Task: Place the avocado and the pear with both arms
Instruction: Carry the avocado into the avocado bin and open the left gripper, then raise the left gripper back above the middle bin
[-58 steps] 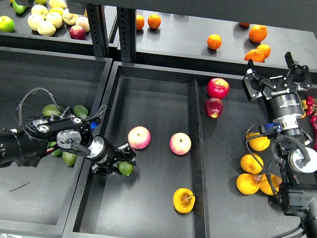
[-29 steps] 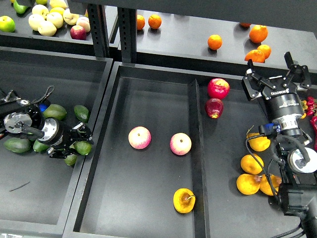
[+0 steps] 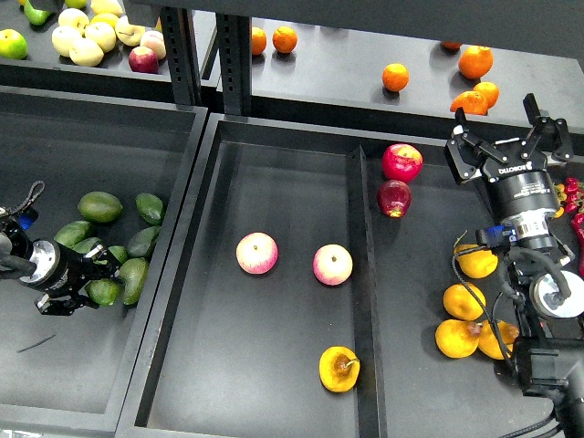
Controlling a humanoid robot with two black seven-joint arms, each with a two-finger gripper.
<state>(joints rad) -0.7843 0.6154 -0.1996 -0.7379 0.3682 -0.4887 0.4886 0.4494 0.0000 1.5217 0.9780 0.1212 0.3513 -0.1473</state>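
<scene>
My left gripper (image 3: 91, 281) is low in the left bin (image 3: 55, 365), among a heap of green avocados. Its dark fingers appear closed around one small avocado (image 3: 104, 292) at its tip. Other avocados (image 3: 100, 207) lie around it. The pear (image 3: 338, 369), yellow-orange with a brown dimple, lies at the front of the middle bin (image 3: 274, 182). My right gripper (image 3: 507, 130) is open and empty, held high over the back of the right bin, far from the pear.
Two pink-yellow apples (image 3: 256, 253) (image 3: 332, 265) lie mid-bin. Two red apples (image 3: 401, 161) and several yellow-orange fruits (image 3: 463, 301) sit in the right bin. A divider wall (image 3: 359, 274) separates the bins. The back shelf (image 3: 347, 64) holds oranges and pale apples.
My left gripper has drawn back leftward from the middle bin into the left bin, taking the avocado with it. The right arm has not moved.
</scene>
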